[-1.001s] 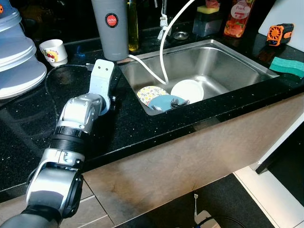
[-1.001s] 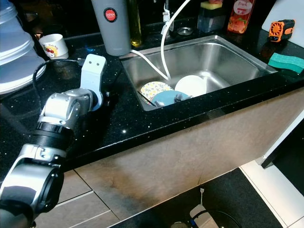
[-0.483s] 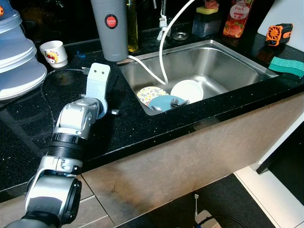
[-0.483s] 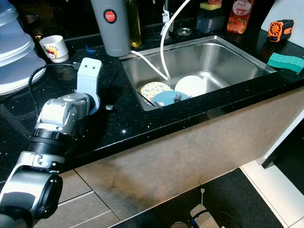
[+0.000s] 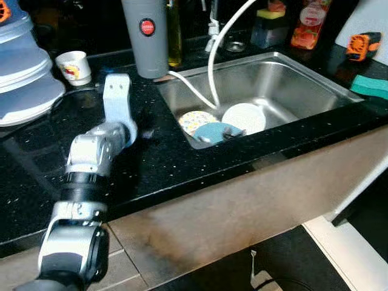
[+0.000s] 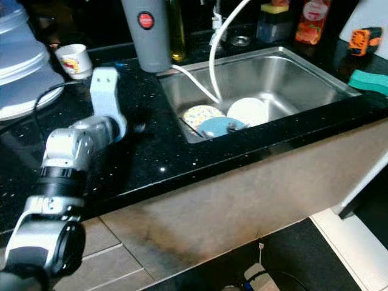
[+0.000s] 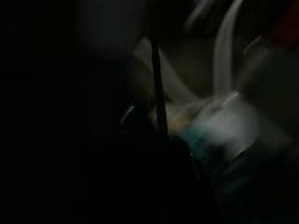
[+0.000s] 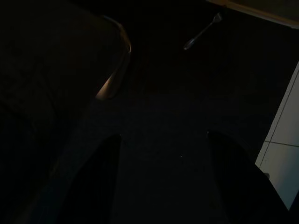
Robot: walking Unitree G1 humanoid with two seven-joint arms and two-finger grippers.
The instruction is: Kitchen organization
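From the left eye, a black speckled table (image 5: 176,163) carries a steel sink (image 5: 303,79). In the sink lie three dishes: one patterned plate (image 5: 195,120), one teal dish (image 5: 213,131) and one white plate (image 5: 244,116), all bunched at the near left corner and overlapping. One white hose (image 5: 213,66) curves down into the basin. At the back stand one grey cylinder (image 5: 147,37) with a red badge, one oil bottle (image 5: 174,33), one red bottle (image 5: 305,25) and one sponge holder (image 5: 268,27). One small printed cup (image 5: 74,65) sits near a stack of pale blue lids (image 5: 24,73) at far left. One orange tool (image 5: 364,45) and one green sponge (image 5: 370,86) rest right of the sink. The left arm (image 5: 91,163) reaches over the table, its white wrist block (image 5: 116,97) raised between cup and sink; the left pincer's fingers are hidden, so I cannot tell how far it stands open.

The right eye gives the same layout, with the three dishes (image 6: 224,118) in the sink's near left corner.

The left wrist view is dark and blurred: one thin dark finger edge (image 7: 160,100) crosses a pale rim and a teal blur (image 7: 205,140).

The right wrist view is very dark. The right pincer (image 8: 161,179) hangs over the floor, two black fingers (image 8: 96,182) spread wide and holding nothing; one fork (image 8: 202,31) lies on the floor beyond.
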